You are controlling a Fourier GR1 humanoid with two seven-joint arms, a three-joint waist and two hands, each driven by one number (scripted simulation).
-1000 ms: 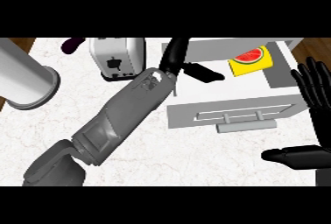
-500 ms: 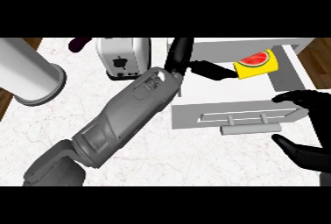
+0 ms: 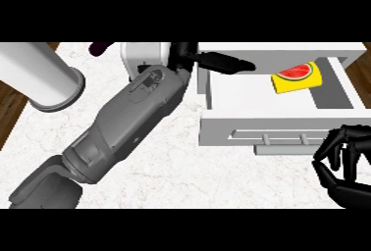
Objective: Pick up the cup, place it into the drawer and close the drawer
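Right hand lowered, fingers seemingly curled, boxy white drawer

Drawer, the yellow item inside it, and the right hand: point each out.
drawer [image 3: 275, 131], head view, on its white front panel.
yellow item [image 3: 299, 78], head view, on its top face.
right hand [image 3: 346, 156], head view, on its curled fingers.

The left forearm crosses the counter and hides the lower part of the white toaster; the left hand shows only dark fingers past the wrist, and whether they touch the toaster cannot be told. The right hand is cut by the right edge, its forearm unseen. The drawer runs off the right side, its far corner lost. A grey cylinder is clipped at the left edge. A purple object at the top shows only a sliver, too small to identify.
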